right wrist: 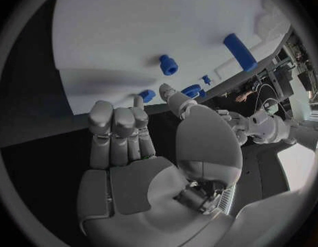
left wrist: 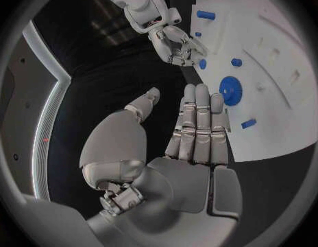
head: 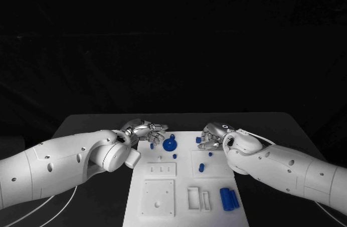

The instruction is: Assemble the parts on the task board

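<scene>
The white task board (head: pixel 186 207) lies in the middle of the table. A blue gear (head: pixel 170 145) stands near its far edge, with small blue pegs (head: pixel 174 156) around it. My left hand (head: pixel 147 131) hovers at the board's far left corner, fingers straight and thumb apart, holding nothing; in the left wrist view its fingers (left wrist: pixel 198 127) reach toward the gear (left wrist: pixel 230 89). My right hand (head: pixel 212 136) is over the far edge on the gear's other side. Its fingers (right wrist: pixel 118 132) are empty, and a small blue peg (right wrist: pixel 147 95) stands just beyond the fingertips.
Two blue cylinders (head: pixel 228 199) lie side by side at the board's near right. White blocks and slotted plates (head: pixel 160 170) take up the near half of the board. Black table (head: pixel 94 124) surrounds the board on all sides.
</scene>
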Robot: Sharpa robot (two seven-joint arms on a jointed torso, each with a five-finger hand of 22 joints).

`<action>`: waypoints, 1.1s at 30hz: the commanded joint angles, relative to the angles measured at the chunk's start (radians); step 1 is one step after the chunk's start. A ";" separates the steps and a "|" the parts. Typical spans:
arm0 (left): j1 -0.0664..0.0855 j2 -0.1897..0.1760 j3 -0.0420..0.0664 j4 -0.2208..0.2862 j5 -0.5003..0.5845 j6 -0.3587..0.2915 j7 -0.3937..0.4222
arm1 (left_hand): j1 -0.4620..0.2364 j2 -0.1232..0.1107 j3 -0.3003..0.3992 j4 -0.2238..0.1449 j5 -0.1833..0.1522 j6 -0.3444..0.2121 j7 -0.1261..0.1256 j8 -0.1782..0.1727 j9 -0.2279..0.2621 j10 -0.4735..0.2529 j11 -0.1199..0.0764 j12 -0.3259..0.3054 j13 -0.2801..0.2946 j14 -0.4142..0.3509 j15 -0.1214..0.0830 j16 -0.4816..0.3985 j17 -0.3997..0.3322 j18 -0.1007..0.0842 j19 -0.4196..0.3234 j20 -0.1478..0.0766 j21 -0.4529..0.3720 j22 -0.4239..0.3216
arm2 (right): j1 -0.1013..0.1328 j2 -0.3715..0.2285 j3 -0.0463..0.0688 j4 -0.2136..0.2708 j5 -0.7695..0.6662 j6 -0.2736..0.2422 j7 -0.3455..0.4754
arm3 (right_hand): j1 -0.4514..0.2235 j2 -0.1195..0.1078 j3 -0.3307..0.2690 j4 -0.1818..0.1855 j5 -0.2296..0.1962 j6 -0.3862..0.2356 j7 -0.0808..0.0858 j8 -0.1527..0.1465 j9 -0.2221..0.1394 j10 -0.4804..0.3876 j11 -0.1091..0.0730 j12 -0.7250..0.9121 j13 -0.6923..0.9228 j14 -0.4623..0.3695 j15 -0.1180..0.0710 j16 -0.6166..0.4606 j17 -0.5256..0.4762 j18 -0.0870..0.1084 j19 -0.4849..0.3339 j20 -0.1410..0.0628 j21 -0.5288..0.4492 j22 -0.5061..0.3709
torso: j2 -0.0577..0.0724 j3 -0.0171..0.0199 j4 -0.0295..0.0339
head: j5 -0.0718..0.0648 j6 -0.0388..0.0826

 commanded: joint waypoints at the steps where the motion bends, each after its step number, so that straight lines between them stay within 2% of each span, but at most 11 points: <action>1: 0.001 0.002 0.001 0.003 -0.001 0.006 0.012 | 0.008 0.001 0.001 -0.008 -0.004 -0.005 -0.001 -0.006 -0.001 -0.009 -0.001 -0.006 0.001 -0.004 0.000 0.004 -0.001 0.011 -0.008 0.002 0.004 0.009 | -0.001 0.012 0.000 -0.010 -0.002 0.012 0.005 | -0.003 -0.011 -0.004 0.010 -0.005 -0.017 0.011 -0.005 -0.002 -0.003 0.004 -0.003 -0.001 -0.001 0.006 -0.007 -0.001 0.099 -0.007 0.001 -0.004 0.004 | 0.000 0.0002 0.0011 | -0.001 -0.001; 7: 0.001 0.003 0.001 0.003 -0.001 0.007 0.011 | 0.008 0.001 0.001 -0.008 -0.004 -0.005 -0.001 -0.006 -0.001 -0.009 -0.001 -0.006 0.001 -0.004 0.000 0.004 -0.001 0.011 -0.008 0.002 0.004 0.009 | -0.001 0.030 -0.002 -0.029 -0.002 0.016 0.003 | -0.013 -0.016 -0.013 0.019 -0.005 -0.023 0.013 -0.009 -0.003 -0.006 0.006 -0.003 0.000 -0.002 0.008 -0.007 -0.001 0.099 -0.009 0.001 -0.005 0.005 | 0.000 -0.0007 0.0028 | -0.002 -0.003; 13: 0.001 0.003 0.001 0.003 -0.001 0.007 0.011 | 0.008 0.001 0.000 -0.009 -0.004 -0.006 0.000 -0.007 -0.001 -0.010 -0.001 -0.007 0.001 -0.004 0.000 0.004 -0.001 0.010 -0.008 0.002 0.004 0.009 | -0.001 0.052 -0.003 -0.045 -0.002 0.011 -0.006 | -0.025 -0.019 -0.020 0.033 -0.005 -0.026 0.015 -0.012 -0.005 -0.011 0.008 -0.002 0.000 -0.003 0.010 -0.008 0.000 0.099 -0.011 0.001 -0.007 0.005 | 0.000 0.0003 0.0002 | 0.000 -0.004; 19: 0.001 0.005 0.001 0.002 -0.001 0.007 0.010 | 0.008 0.001 0.000 -0.009 -0.004 -0.006 0.000 -0.007 -0.001 -0.010 -0.001 -0.007 0.001 -0.004 0.000 0.004 -0.002 0.010 -0.008 0.002 0.004 0.009 | -0.001 0.070 -0.003 -0.060 -0.007 0.015 -0.020 | -0.035 -0.022 -0.028 0.044 -0.005 -0.032 0.016 -0.016 -0.007 -0.015 0.009 -0.002 0.001 -0.004 0.011 -0.008 0.000 0.099 -0.013 0.001 -0.009 0.005 | 0.000 -0.0001 0.0008 | 0.000 -0.004; 33: 0.001 0.007 0.001 0.000 -0.001 0.007 0.009 | 0.010 0.000 0.000 -0.010 -0.004 -0.007 0.000 -0.007 -0.001 -0.011 0.000 -0.007 0.001 -0.004 0.000 0.005 -0.002 0.010 -0.008 0.002 0.004 0.009 | -0.001 0.104 -0.003 -0.087 -0.014 0.003 -0.028 | -0.028 -0.015 -0.020 0.060 -0.005 -0.023 0.014 -0.012 -0.005 -0.019 0.008 0.000 0.001 -0.005 0.010 -0.009 0.001 0.099 -0.015 0.000 -0.010 0.005 | 0.000 0.0010 -0.0002 | 0.002 -0.004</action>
